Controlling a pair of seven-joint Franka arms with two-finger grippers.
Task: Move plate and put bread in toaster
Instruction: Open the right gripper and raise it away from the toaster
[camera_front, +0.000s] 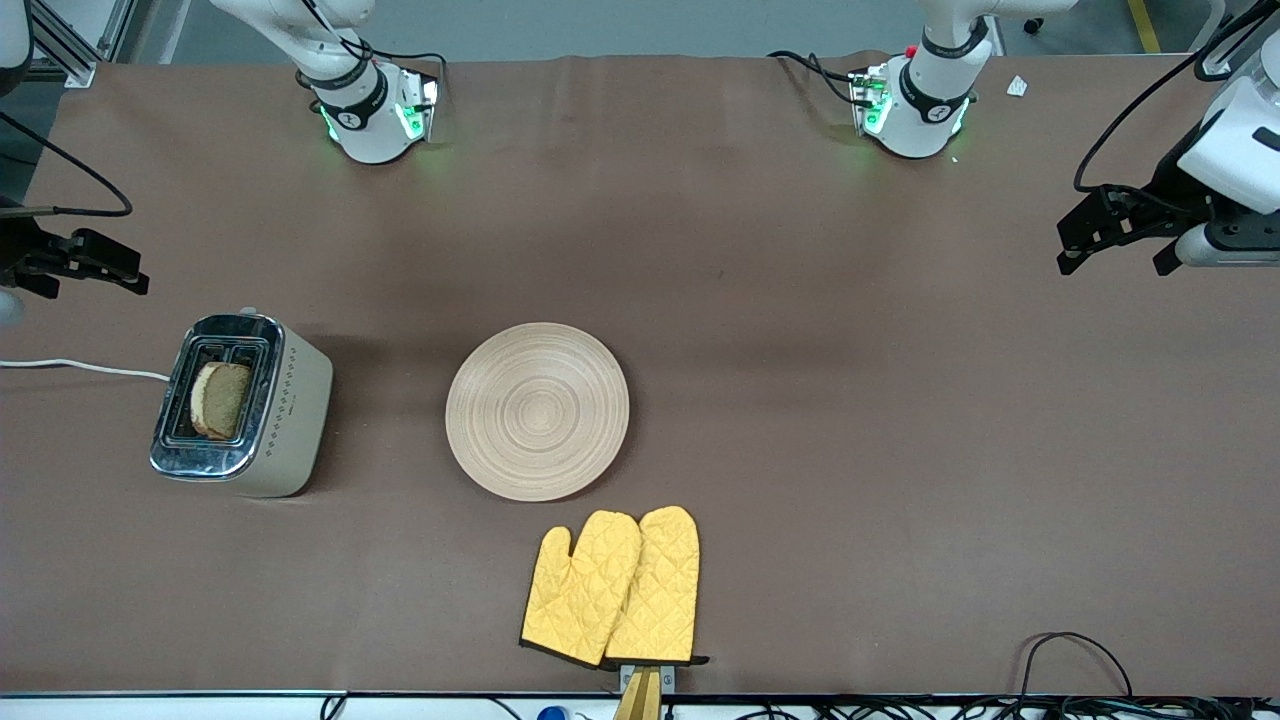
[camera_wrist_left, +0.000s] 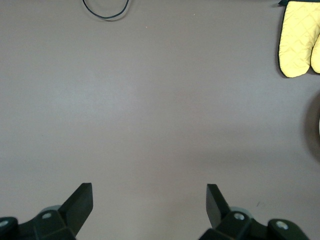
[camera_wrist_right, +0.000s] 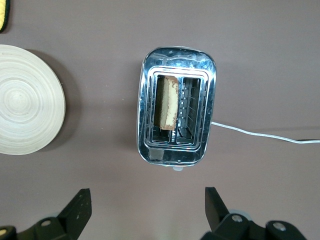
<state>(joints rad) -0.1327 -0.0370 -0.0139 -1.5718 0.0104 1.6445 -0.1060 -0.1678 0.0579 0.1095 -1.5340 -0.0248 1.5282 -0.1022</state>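
Nearest the front camera on the brown surface (camera_front: 800, 400) lies a pair of yellow oven mitts (camera_front: 615, 590), and just above them in that view sits the plate (camera_front: 537, 411), bare, near the middle of the surface. Toward the right arm's end stands the toaster (camera_front: 240, 405), and the bread (camera_front: 222, 400) is already upright in one of its slots, its long axis running along the slot. So both parts of the task look done, and any coming move seems only a retreat. The right gripper (camera_front: 85, 262) hangs over the edge of the surface just up from the toaster, fingers (camera_wrist_right: 77, 210) spread and holding nothing; it is the arm nearer the bread. The left gripper (camera_front: 1120, 232) waits over bare surface at the left arm's end, fingers (camera_wrist_left: 80, 202) likewise released. How deep the bread sits cannot be made out, and the toaster's lever is hidden.
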